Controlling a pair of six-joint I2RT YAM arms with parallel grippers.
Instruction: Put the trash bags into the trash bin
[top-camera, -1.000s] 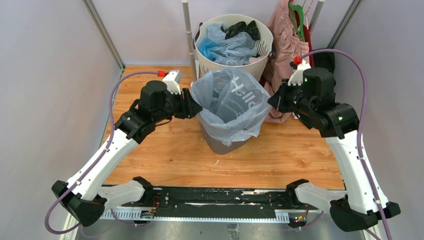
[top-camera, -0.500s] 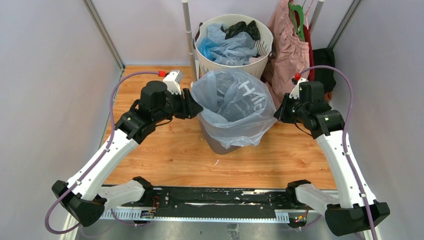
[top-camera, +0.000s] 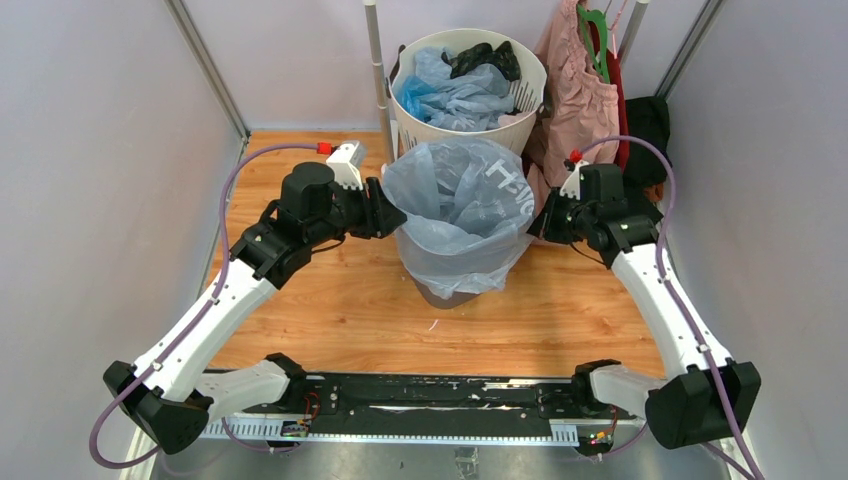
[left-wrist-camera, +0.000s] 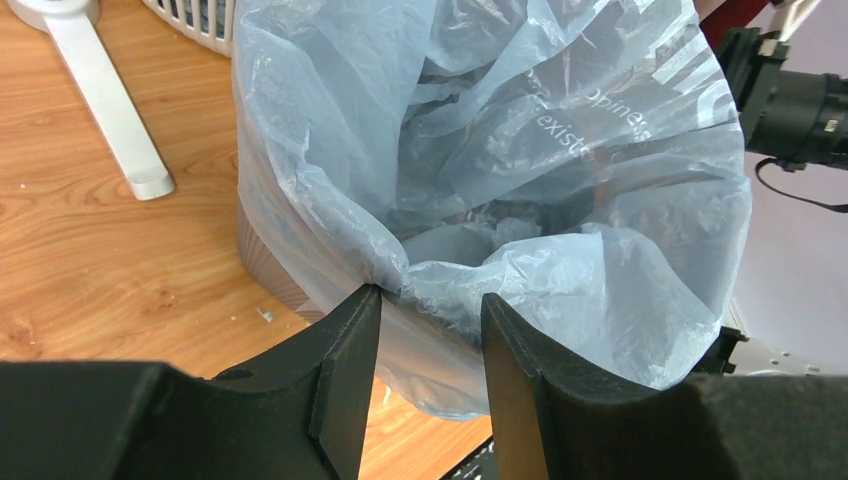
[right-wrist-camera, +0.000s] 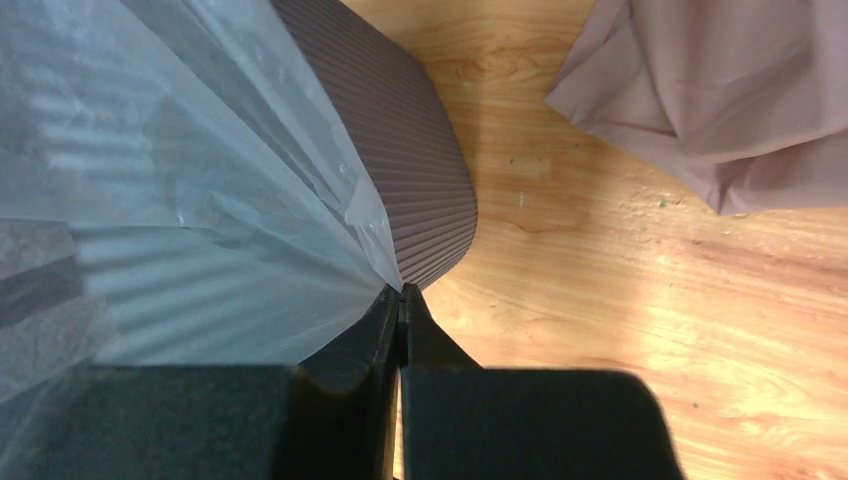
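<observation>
The trash bag (top-camera: 460, 215) is draped into the trash bin (top-camera: 440, 290) (rim unsettled), pinched by the right gripper (right-wrist-camera: 400, 300) and straddled by the parted left gripper (left-wrist-camera: 425, 330).

White basket (top-camera: 467, 80) just behind trash bin (top-camera: 443, 293); pink garment (top-camera: 578, 95) at right; near side free.

trash bin (top-camera: 445, 292): 1 | pale blue bag (top-camera: 455, 215): 1 | white basket (top-camera: 520, 125): 1 | crumpled bags (top-camera: 455, 100) inside: count unclear | pink garment (top-camera: 578, 95): 1

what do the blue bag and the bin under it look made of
The trash bag: thin, glossy, see-through plastic film, going by its crinkles and highlights. The trash bin: dark grey, matte, finely ribbed wall; possibly metal mesh or plastic, unclear.
</observation>
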